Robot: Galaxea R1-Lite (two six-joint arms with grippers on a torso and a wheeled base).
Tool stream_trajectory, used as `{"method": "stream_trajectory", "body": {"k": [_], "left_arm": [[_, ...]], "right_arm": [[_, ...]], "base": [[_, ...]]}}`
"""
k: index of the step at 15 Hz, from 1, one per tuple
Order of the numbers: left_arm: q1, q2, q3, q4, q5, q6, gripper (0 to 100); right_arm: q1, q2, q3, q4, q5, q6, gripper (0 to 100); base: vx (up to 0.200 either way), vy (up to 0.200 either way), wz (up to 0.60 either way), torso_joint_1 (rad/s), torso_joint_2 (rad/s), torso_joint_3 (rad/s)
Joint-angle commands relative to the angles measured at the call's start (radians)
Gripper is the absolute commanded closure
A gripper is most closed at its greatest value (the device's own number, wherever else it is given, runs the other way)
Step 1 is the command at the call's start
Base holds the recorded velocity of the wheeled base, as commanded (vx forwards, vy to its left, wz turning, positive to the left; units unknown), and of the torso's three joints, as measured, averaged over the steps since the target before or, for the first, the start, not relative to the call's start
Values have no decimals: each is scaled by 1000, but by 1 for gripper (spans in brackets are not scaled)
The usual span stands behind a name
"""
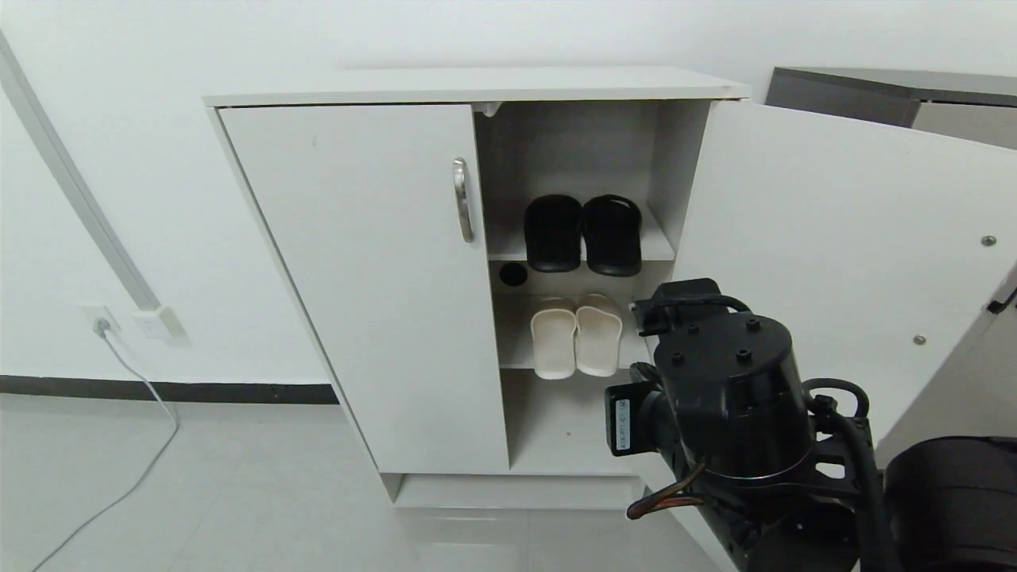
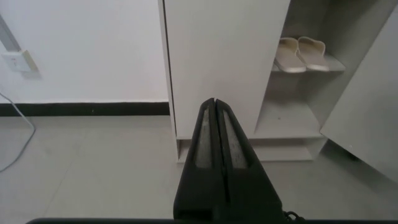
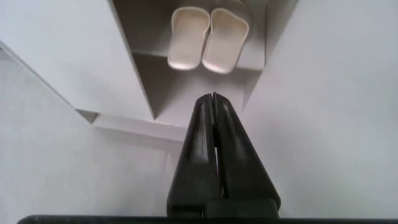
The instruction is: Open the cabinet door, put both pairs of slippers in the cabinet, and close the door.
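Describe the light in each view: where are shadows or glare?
Head view: even light, no harsh glare; the cabinet interior is shaded, darkest around the black slippers; the glossy floor faintly mirrors the cabinet. Left wrist view: the left gripper is a dark shape against the pale floor. Right wrist view: the white slippers stand bright on a shaded shelf.

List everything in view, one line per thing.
cabinet: one, white, against the wall
left door: one, white, closed
handle: one, silver, on the left door's inner edge
right door: one, white, swung open
black slippers: one pair, upper shelf
cream slippers: one pair, shelf just below
wall socket: one, white, left of the cabinet, cable plugged in
grey furniture: one, behind the right door
left gripper: black, jaws shut, facing the left door
right gripper: black, jaws shut, below the cream slippers' shelf
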Motion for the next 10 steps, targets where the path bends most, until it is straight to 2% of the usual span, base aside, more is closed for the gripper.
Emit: {"method": "stream_trajectory", "body": {"k": [1, 10], "left_arm": [[0, 0, 0, 0, 0, 1, 100], [0, 0, 0, 0, 0, 1, 100]], "right_arm": [[-5, 11, 3, -2, 0, -1, 100], [-11, 24, 4, -3, 0, -3, 100]], "base": [[0, 0, 0, 0, 0, 0], [0, 0, 0, 0, 0, 0]]}}
